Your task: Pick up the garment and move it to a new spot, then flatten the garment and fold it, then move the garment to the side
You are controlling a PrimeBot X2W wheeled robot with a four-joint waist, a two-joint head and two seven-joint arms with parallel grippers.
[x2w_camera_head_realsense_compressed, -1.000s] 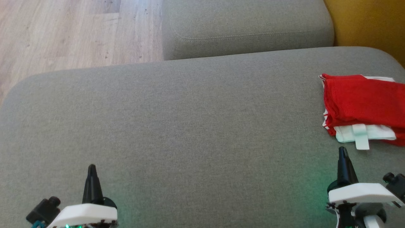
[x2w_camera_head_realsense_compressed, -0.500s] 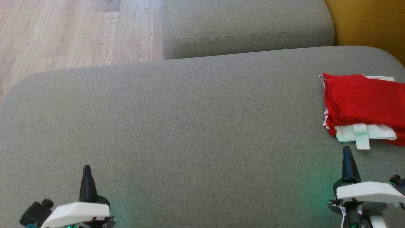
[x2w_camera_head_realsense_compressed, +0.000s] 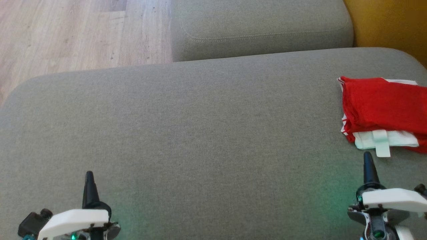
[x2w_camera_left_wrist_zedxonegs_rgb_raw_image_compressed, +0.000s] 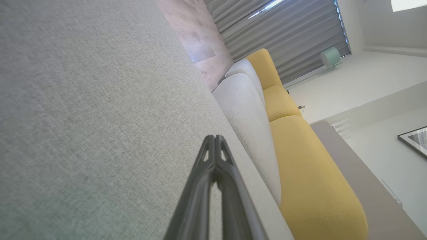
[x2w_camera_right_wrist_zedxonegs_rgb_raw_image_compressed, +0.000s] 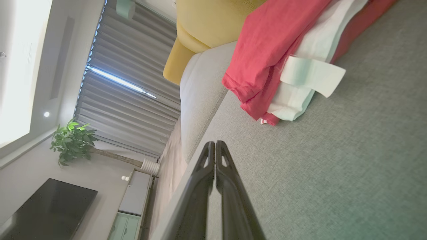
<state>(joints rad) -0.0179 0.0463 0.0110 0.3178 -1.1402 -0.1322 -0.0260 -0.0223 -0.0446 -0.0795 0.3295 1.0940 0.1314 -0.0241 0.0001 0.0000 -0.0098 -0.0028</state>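
The garment [x2w_camera_head_realsense_compressed: 380, 106] is red with white trim, folded into a compact stack at the right edge of the grey cushion [x2w_camera_head_realsense_compressed: 200, 133]; a white strap sticks out of its near side. The right wrist view shows the same garment [x2w_camera_right_wrist_zedxonegs_rgb_raw_image_compressed: 267, 60] lying flat on the fabric, untouched. My right gripper [x2w_camera_head_realsense_compressed: 367, 156] is shut and empty, its tip just short of the garment's near edge; its fingers [x2w_camera_right_wrist_zedxonegs_rgb_raw_image_compressed: 215, 146] meet at the tips. My left gripper [x2w_camera_head_realsense_compressed: 89, 175] is shut and empty at the lower left, far from the garment, with its fingers [x2w_camera_left_wrist_zedxonegs_rgb_raw_image_compressed: 215, 140] pressed together.
A second grey cushion [x2w_camera_head_realsense_compressed: 260, 26] lies beyond the main one. Yellow upholstery [x2w_camera_head_realsense_compressed: 390, 23] borders the far right. Wooden floor [x2w_camera_head_realsense_compressed: 66, 33] shows at the upper left past the cushion's rounded edge.
Both grippers have shifted slightly, the left one a little leftward and the right one a little rightward. The garment has stayed where it was.
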